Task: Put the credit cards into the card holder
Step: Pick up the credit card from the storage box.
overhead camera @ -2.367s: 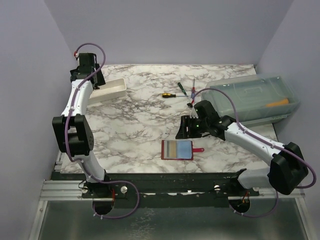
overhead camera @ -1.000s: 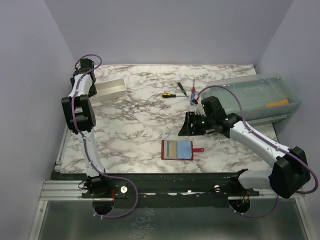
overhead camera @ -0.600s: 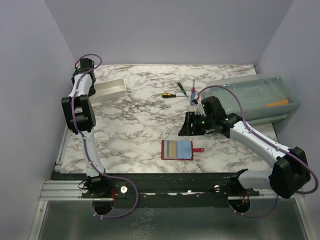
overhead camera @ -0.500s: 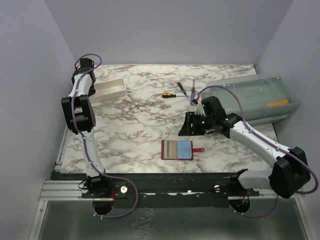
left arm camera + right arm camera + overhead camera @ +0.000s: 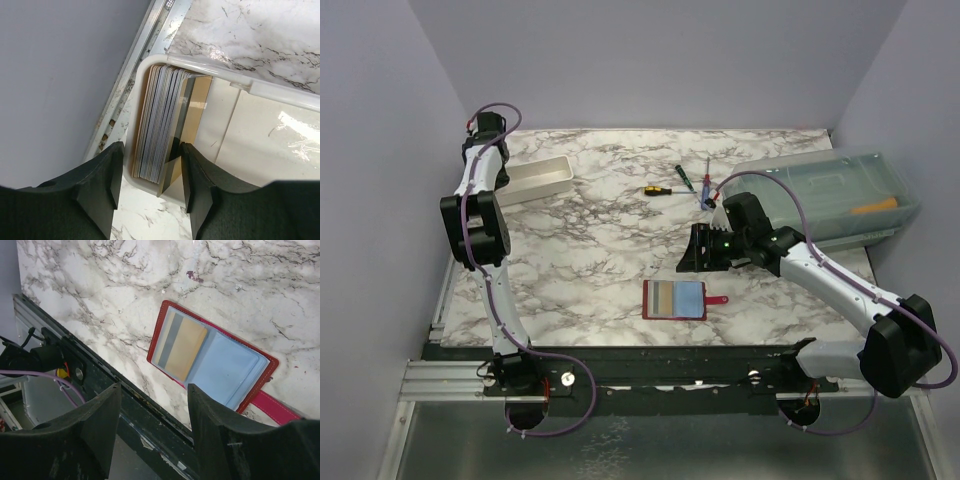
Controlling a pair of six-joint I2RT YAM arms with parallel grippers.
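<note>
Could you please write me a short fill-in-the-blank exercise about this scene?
The dark-red folding wallet lies ____ on the marble table.
The stack of thin cards stands inside the ____ rectangular plastic tray.
The left tool hovers above that stack; the ____ tool faces the wallet.
Missing words: open, white, right.

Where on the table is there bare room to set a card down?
Bare marble runs between the white tray and the card holder, left of the right pincer. Crowded on the right: screwdrivers, clear box and right arm close together.
</note>
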